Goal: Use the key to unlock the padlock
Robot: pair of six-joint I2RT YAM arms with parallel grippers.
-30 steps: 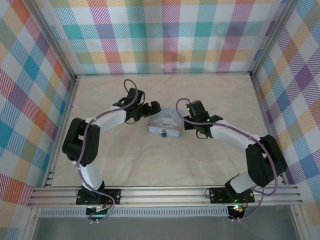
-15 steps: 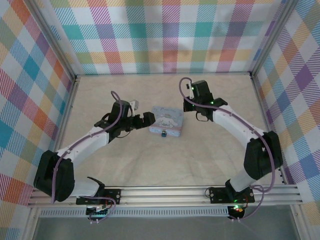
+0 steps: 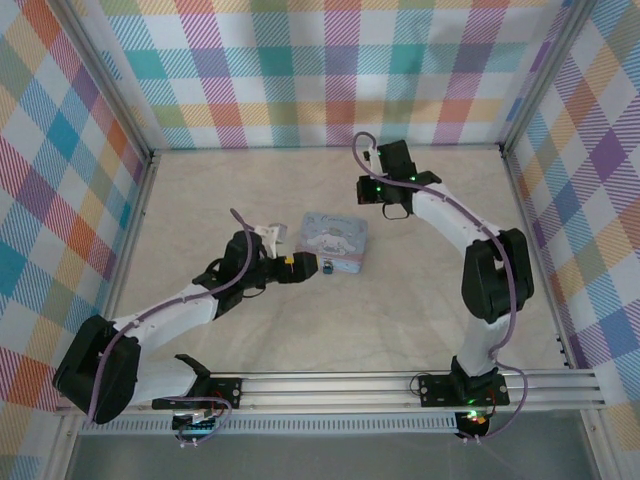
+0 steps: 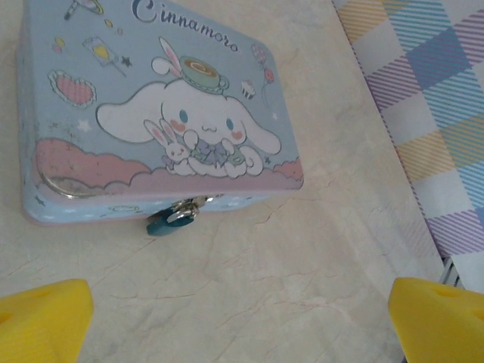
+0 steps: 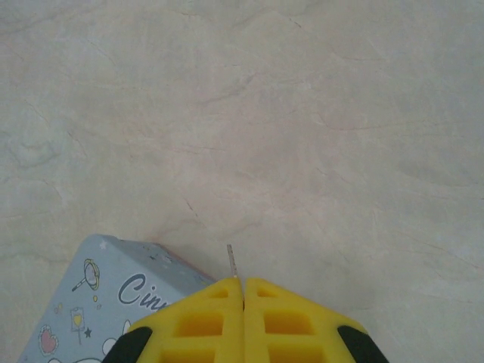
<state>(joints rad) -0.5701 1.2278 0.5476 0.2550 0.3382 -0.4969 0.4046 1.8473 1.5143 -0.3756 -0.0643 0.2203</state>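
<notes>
Risk of slip: saw only a sliver of key (image 5: 232, 261) poking from the clenched right gripper (image 5: 243, 299), at 1 o'clock of the tin (image 3: 335, 238); might have twisted on insertion. Found the padlock (image 4: 168, 221) dangling unsteadied at the tin's 6 o'clock, with left gripper (image 4: 240, 321) spread empty nearby.

pale blue-and-pink tin (image 4: 159, 121), teal padlock (image 4: 160, 222), yellow gripper pads (image 5: 204, 325), grey key (image 5: 231, 259), pastel plaid walls (image 3: 320, 70), cream marbled table (image 3: 400, 300)
</notes>
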